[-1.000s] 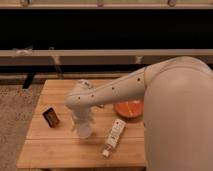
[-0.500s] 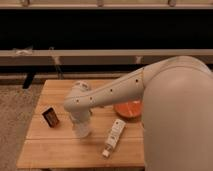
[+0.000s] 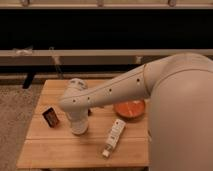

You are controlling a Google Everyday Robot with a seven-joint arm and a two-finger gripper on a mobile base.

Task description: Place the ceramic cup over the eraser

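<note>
Near the middle of the wooden worktop (image 3: 60, 150), the ceramic cup (image 3: 79, 128) is held in the closed hand directly beneath the wrist of the arm. The hand (image 3: 78, 118) is at the cup's upper part, pointing down, largely hidden by the arm's own casing. The hand is clamped on the cup's rim, but it cannot be told whether the cup's base rests on the worktop or sits just clear of it.

The eraser (image 3: 50, 116) lies near the cup, on the side toward the left of the view, apart from it and unobstructed. A white capped tube (image 3: 114, 136) lies on the cup's other side, with an orange dish (image 3: 130, 108) beyond it; neither is in the path.

Assessment: the step in hand appears to be carrying the cup across to the eraser.

Recommendations:
- Confirm a firm hold before any sideways travel.
- Raise the cup above the eraser's top edge first. A low slide would likely push the block away.
- Centre the cup over the eraser before lowering. The block is the smaller item, so the margin is fair but not generous.
- Descend straight and slowly, and release only once the cup is settled.
</note>
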